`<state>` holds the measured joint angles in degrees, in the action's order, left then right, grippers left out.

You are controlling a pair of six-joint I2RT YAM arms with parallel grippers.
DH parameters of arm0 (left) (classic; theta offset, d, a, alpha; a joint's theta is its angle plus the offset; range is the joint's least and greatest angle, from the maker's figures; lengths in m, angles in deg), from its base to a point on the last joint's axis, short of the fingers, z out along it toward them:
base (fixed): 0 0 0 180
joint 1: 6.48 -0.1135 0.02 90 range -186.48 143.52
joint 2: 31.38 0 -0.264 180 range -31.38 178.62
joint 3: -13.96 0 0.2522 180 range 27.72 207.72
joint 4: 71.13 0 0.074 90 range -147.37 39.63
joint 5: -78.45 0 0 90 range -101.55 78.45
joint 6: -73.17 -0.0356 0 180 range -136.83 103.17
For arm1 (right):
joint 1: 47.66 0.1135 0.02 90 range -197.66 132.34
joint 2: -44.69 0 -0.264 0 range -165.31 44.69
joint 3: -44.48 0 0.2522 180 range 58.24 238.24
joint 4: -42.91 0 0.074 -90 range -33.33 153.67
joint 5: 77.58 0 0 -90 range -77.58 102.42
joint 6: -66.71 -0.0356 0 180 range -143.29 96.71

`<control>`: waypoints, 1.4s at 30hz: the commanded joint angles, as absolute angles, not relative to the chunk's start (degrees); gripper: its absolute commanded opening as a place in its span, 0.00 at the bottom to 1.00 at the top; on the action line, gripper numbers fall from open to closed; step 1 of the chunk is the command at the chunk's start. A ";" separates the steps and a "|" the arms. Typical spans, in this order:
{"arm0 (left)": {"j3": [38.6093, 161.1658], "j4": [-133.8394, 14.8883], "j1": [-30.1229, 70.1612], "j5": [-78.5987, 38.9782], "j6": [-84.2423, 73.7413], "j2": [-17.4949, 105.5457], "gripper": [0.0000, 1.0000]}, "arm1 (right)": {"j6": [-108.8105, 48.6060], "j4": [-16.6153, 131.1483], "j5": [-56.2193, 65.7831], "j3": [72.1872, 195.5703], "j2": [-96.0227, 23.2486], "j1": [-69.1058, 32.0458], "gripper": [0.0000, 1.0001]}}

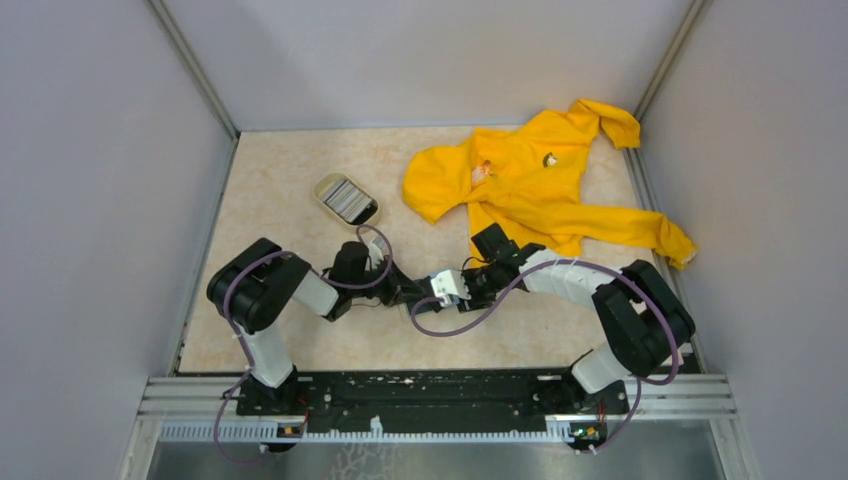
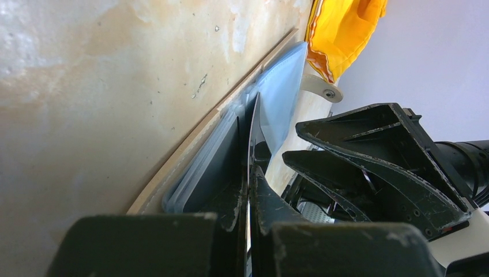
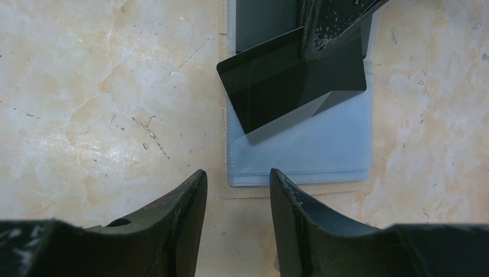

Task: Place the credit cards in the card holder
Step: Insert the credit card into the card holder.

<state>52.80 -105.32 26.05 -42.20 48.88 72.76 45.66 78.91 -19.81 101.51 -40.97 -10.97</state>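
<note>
From the top external view, both arms reach in to the middle of the desk (image 1: 300,330). The left tool (image 1: 400,292) and right tool (image 1: 432,292) are close together there, with a gap between their tips. What lies beneath them is hidden by the arms. A yellow long-sleeved top (image 1: 520,180) is spread at the far right. An oval beige dish (image 1: 322,188) sits at the far centre-left, well apart from both tools; its grey and white contents are too small to name.

In the left wrist view, the left tool (image 2: 248,184) is clamped on the dark grey card (image 2: 254,124), which is seen edge-on and stands up between the fingers. Just beside the card, the card holder (image 2: 282,86) lies flat on the desk (image 2: 86,86), with a pale blue translucent sleeve on a beige backing. The right tool (image 2: 300,143) hangs close at the right, and the yellow top (image 2: 340,29) shows beyond.

In the right wrist view, the right tool (image 3: 233,196) has its fingers apart with only bare desk (image 3: 86,86) and the holder's near edge between them. Ahead, the left tool (image 3: 323,34) pinches the dark grey card (image 3: 291,81) by its far corner. The card is tilted and skewed above the open card holder (image 3: 311,156), casting a shadow on the clear sleeve. Whether the card's low edge touches the sleeve cannot be told.
</note>
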 commanded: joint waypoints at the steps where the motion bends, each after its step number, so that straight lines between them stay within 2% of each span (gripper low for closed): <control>1: 52.34 -97.10 26.40 -40.55 46.31 73.74 0.00 | 45.72 78.55 -20.58 103.95 -40.22 -10.02 0.45; 13: 57.59 -92.87 26.39 -42.45 43.09 76.08 0.00 | 44.87 78.27 -24.28 103.73 -38.28 -9.89 0.44; 16: 58.27 -92.55 26.31 -42.73 42.72 76.20 0.01 | 42.61 76.90 -27.91 103.38 -37.18 -8.80 0.38; 19: 58.56 -92.59 26.20 -42.87 42.45 76.35 0.02 | 37.86 73.58 -27.96 102.94 -36.77 -5.72 0.29; 23: 58.66 -93.90 26.07 -44.12 42.39 77.19 0.05 | 24.37 64.12 -17.50 103.31 -38.71 0.85 0.10; 26: 58.62 -94.94 26.08 -45.06 42.58 77.98 0.08 | 17.08 61.16 -8.18 105.34 -41.96 4.47 0.03; 42: 58.65 -97.98 25.61 -47.42 42.57 79.59 0.18 | 15.05 55.71 8.75 105.77 -48.55 10.29 0.00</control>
<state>58.98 -100.99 25.53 -48.32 44.84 76.87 15.83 58.87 3.93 104.09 -47.60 9.14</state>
